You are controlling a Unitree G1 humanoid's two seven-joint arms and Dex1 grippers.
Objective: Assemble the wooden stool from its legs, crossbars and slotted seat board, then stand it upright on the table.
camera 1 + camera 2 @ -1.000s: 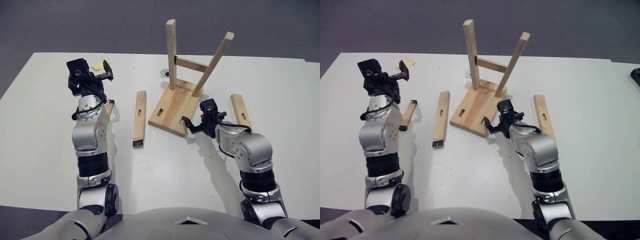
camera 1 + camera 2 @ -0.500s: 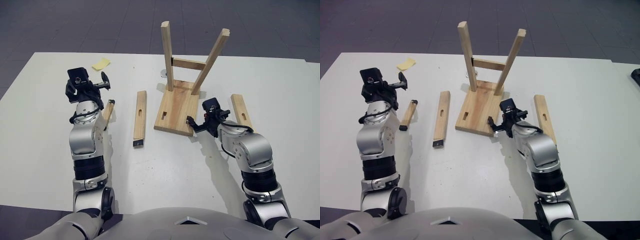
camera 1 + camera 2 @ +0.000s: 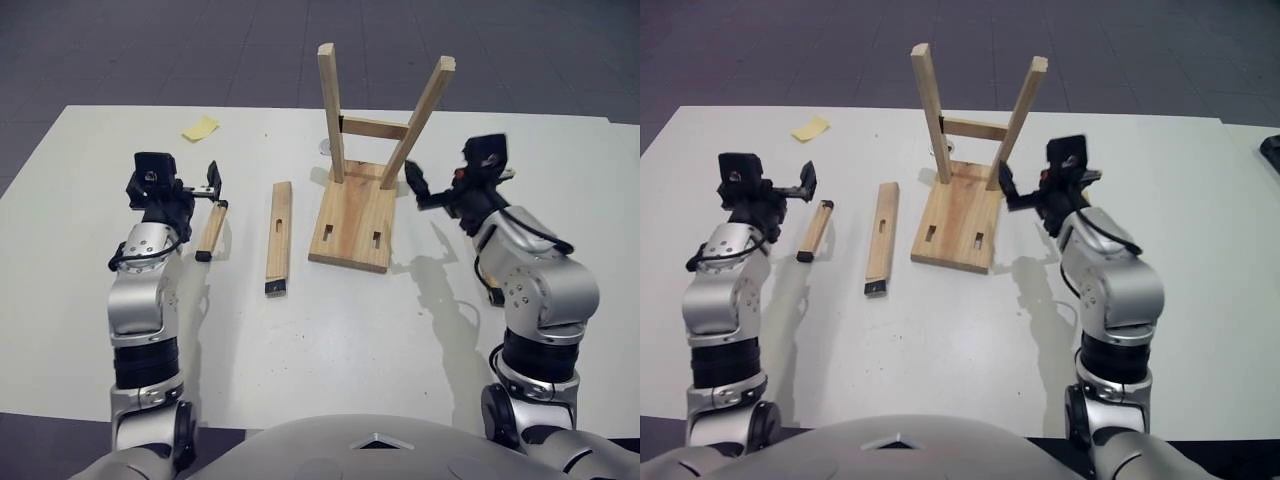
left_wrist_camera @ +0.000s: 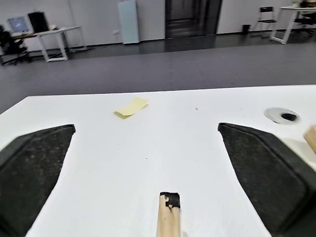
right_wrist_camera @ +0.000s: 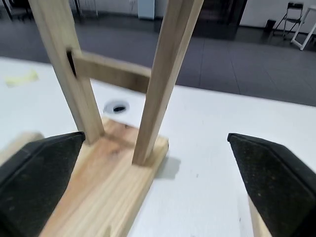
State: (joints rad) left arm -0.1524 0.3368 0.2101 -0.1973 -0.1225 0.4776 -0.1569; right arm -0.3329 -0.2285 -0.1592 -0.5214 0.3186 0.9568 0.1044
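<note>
**Head views.** The pale wooden slotted seat board (image 3: pixel 350 228) lies flat on the white table (image 3: pixel 330 340). Two empty slots show near its close end. At its far end stand an upright square wooden leg (image 3: pixel 330 110) and a leaning square wooden leg (image 3: pixel 424 112), joined by a short wooden crossbar (image 3: pixel 376 127).

Left of the board a loose slotted wooden leg (image 3: pixel 279 235) lies flat. Farther left lies a short loose wooden bar with dark ends (image 3: pixel 211 229). The left gripper (image 3: pixel 190 190) is at that bar's far end, its fingers spread wide and empty. A yellow paper note (image 3: pixel 201 128) lies beyond it.

The right gripper (image 3: pixel 450 190) hangs to the right of the board's far end, near the leaning leg. Its fingers are wide apart and hold nothing.

**Left wrist view.** The left gripper's two black pads (image 4: pixel 34 168) stand far apart over bare table. The short bar's dark end (image 4: pixel 169 210) lies between them, touched by neither. The yellow note (image 4: pixel 131 107) lies farther on.

**Right wrist view.** The right gripper's black pads (image 5: pixel 44 168) are wide open and frame the seat board (image 5: pixel 103 187). Both legs (image 5: pixel 168 74) and the crossbar (image 5: pixel 111 71) stand ahead of the pads, apart from them.
</note>
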